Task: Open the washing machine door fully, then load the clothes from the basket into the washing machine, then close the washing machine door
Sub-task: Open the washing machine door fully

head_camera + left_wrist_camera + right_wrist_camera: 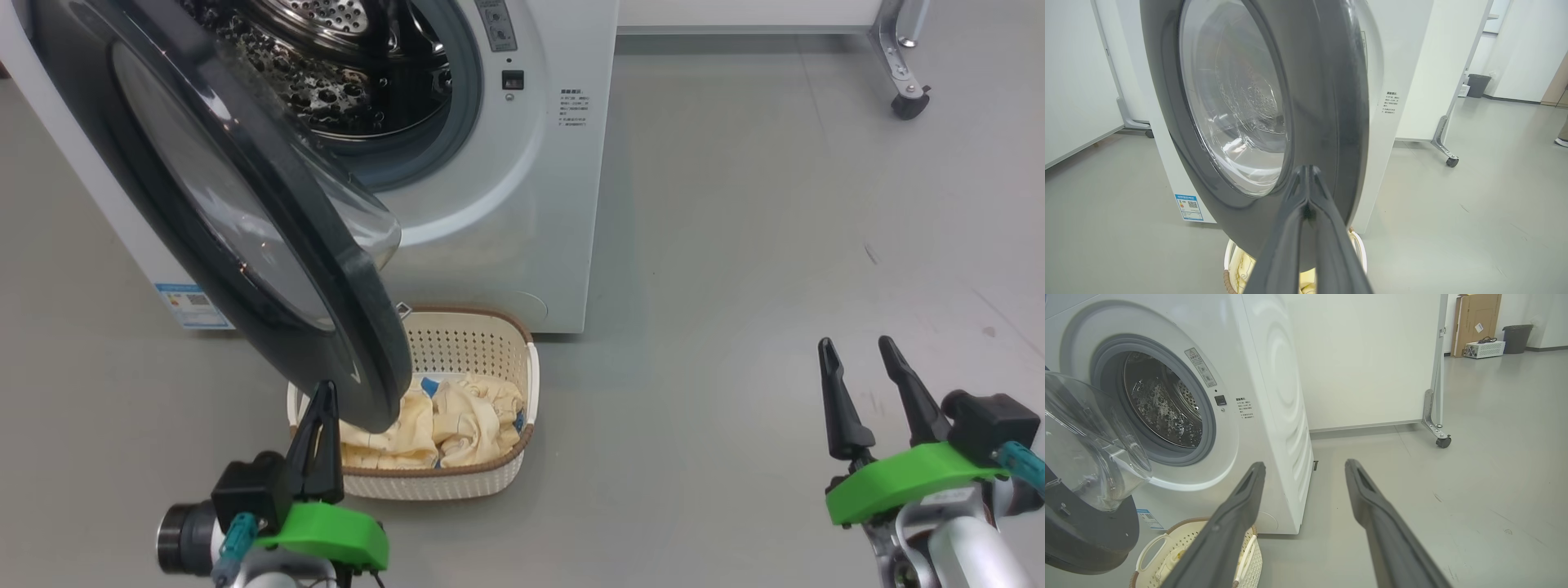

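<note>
I see the washing machine door (245, 204) half open, its lower rim over the basket (457, 483) of clothes (461, 425) before the washing machine (522, 204), my left gripper (324, 400) with its 2 fingers pressed together just beside that rim, my right gripper (856, 349) with its 2 fingers apart above the floor (735, 327).

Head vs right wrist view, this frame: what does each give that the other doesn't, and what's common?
Head view: the left tool, shut, near the lower rim of the door, and the clothes lying in the basket.
Right wrist view: a dark bin, a cardboard box and a white unit on the far floor.
Both: the washing machine, the door partly open, the basket and the right tool, open.
</note>
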Controlling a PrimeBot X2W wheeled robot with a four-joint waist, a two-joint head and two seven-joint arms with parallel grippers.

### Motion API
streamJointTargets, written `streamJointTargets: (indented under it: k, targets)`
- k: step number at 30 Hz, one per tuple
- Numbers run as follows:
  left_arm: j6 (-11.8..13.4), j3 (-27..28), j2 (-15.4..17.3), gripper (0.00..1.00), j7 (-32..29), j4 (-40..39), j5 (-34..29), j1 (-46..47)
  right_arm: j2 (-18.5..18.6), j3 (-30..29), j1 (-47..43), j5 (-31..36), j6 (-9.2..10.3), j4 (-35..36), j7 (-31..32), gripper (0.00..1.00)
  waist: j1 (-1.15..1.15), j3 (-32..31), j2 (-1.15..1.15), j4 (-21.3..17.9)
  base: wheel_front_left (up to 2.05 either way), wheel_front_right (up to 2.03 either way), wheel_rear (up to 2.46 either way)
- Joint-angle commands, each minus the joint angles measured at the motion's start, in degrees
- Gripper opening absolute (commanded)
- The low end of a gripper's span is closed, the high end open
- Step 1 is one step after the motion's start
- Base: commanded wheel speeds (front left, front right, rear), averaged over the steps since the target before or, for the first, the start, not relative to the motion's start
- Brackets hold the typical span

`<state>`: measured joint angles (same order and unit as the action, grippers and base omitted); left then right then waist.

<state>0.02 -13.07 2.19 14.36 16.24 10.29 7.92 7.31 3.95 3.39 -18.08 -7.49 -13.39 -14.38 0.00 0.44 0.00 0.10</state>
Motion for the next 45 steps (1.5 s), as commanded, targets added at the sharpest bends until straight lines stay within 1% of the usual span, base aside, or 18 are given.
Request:
streamJointTargets:
  k: [1,9,19,24,28,36,45]
  targets:
    - [0.02,2.18,0.68,0.00,0.63,-1.49,0.34,1.94,0.41,0.91,1.66,0.42,0.00,1.57,-0.62,1.00,0.00,-0.04,0.00,-0.01,0.00,0.00,0.00]
    - [0.04,3.13,0.68,0.00,0.63,-2.86,0.44,2.04,-0.06,-0.06,1.63,1.06,0.00,1.12,-0.62,1.00,0.00,-0.20,0.00,0.20,0.00,0.00,0.00]
    - [-0.46,7.22,0.68,0.00,0.63,-8.32,-1.04,4.48,-0.77,0.08,1.96,1.92,0.00,0.69,-0.62,1.00,0.00,-0.31,0.00,0.14,0.00,0.00,0.00]
    - [-1.47,9.22,0.68,0.00,0.63,-11.11,-1.94,6.77,-0.93,-0.12,2.00,2.04,0.00,0.54,-0.62,1.00,0.00,-0.74,0.00,-0.16,0.00,0.00,0.00]
    - [-2.29,9.74,0.68,0.00,0.63,-12.89,-2.62,9.12,-1.22,-0.45,2.01,2.30,0.00,0.77,-0.62,1.00,0.00,-1.15,0.00,-0.42,0.00,0.00,0.00]
    - [-2.66,6.17,0.68,0.00,0.63,-14.65,-2.71,13.51,-1.93,-0.63,1.63,2.54,0.00,0.76,-0.62,1.00,0.00,-1.85,0.00,-0.94,0.00,0.00,0.00]
    - [-2.48,-0.49,0.68,0.00,0.63,-11.93,-1.52,16.04,-2.18,-0.43,1.94,2.78,0.00,1.84,-0.62,1.00,0.00,-2.02,0.00,-2.01,0.00,0.00,0.00]
